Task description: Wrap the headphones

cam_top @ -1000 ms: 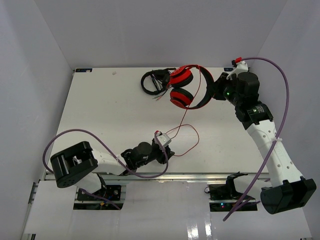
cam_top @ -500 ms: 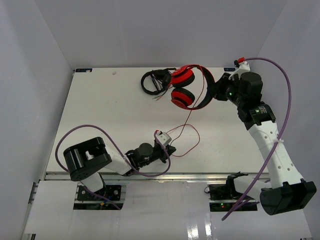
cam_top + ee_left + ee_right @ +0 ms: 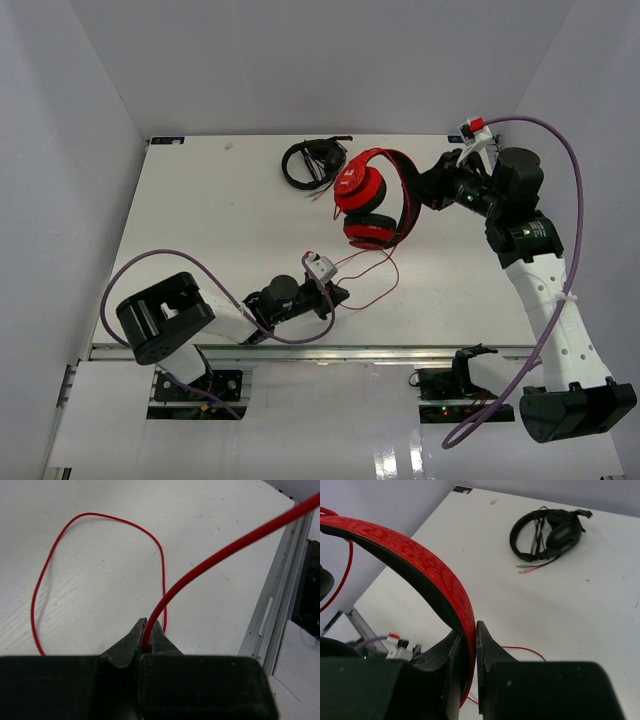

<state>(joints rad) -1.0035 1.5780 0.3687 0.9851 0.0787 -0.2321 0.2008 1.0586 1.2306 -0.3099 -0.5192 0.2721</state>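
The red headphones (image 3: 362, 190) hang tilted above the table's middle, black ear pads facing each other. My right gripper (image 3: 428, 190) is shut on their red band (image 3: 437, 575), pinching it between both jaws (image 3: 469, 630). The thin red cable (image 3: 378, 272) drops from the headphones and loops on the white table. Near the front edge my left gripper (image 3: 335, 297) is shut on that cable (image 3: 215, 557), which rises from between its closed jaws (image 3: 148, 630) toward the upper right. A loose loop of cable (image 3: 100, 570) lies flat ahead of it.
All-black headphones (image 3: 312, 160) with a dark cable lie at the back of the table, also in the right wrist view (image 3: 550, 535). The table's metal front rail (image 3: 272, 610) runs on the near side of my left gripper. White walls enclose the table.
My left gripper closed on the red cable. My right arm lifted the red headphones and swung them forward, away from the black headphones.
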